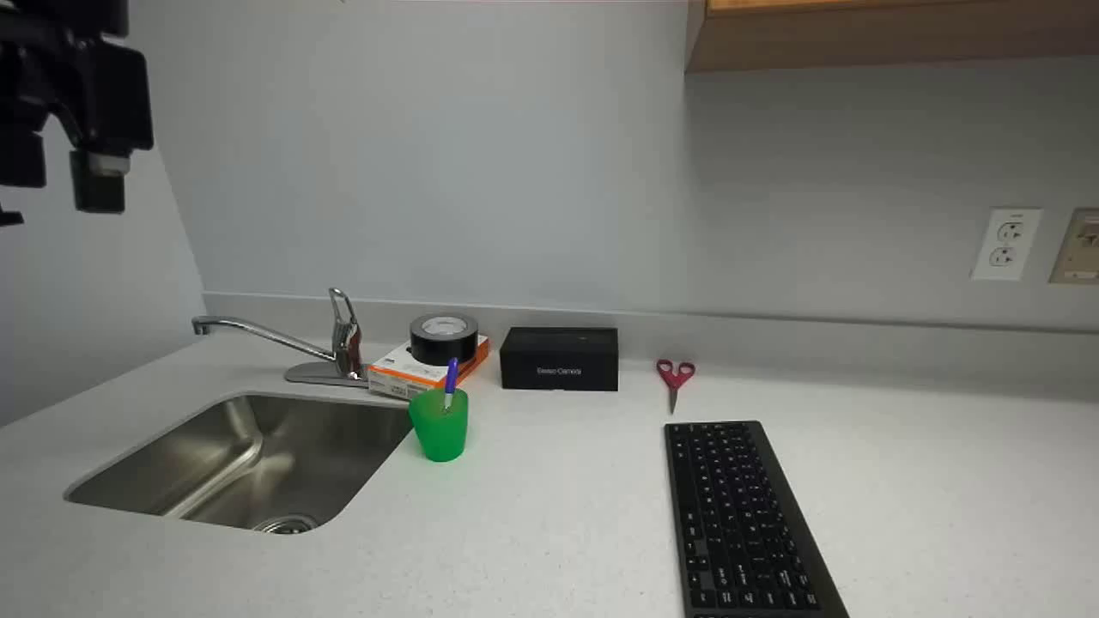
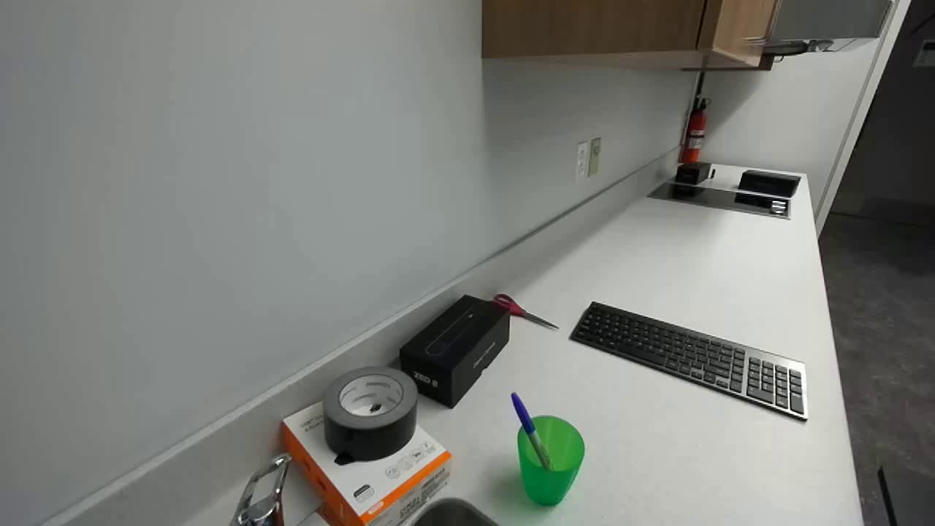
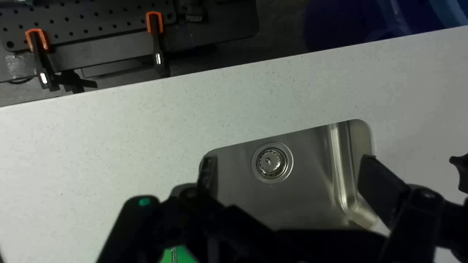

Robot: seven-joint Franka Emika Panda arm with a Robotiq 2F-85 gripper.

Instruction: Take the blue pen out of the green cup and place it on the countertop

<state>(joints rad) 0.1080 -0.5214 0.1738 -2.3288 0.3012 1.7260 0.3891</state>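
The green cup (image 1: 440, 436) stands upright on the pale countertop (image 1: 549, 524) beside the sink's right corner. It also stands upright in an exterior view (image 2: 548, 486). The blue pen (image 1: 452, 378) leans inside it with its blue end above the rim, as also seen in an exterior view (image 2: 523, 413). My gripper (image 3: 294, 180) is open and empty, high above the sink, with its fingers wide apart. Part of it shows at the top left in an exterior view (image 1: 60, 176). In the wrist view a green patch of the cup (image 3: 184, 255) shows at the bottom, mostly hidden by the gripper.
The steel sink (image 1: 283, 455) and faucet (image 1: 343, 343) lie left of the cup. Behind it are a white-orange box (image 1: 403, 371) with black tape (image 1: 443, 339) on top, and a black box (image 1: 559, 359). Red-handled scissors (image 1: 674, 382) and a keyboard (image 1: 738, 515) lie to the right.
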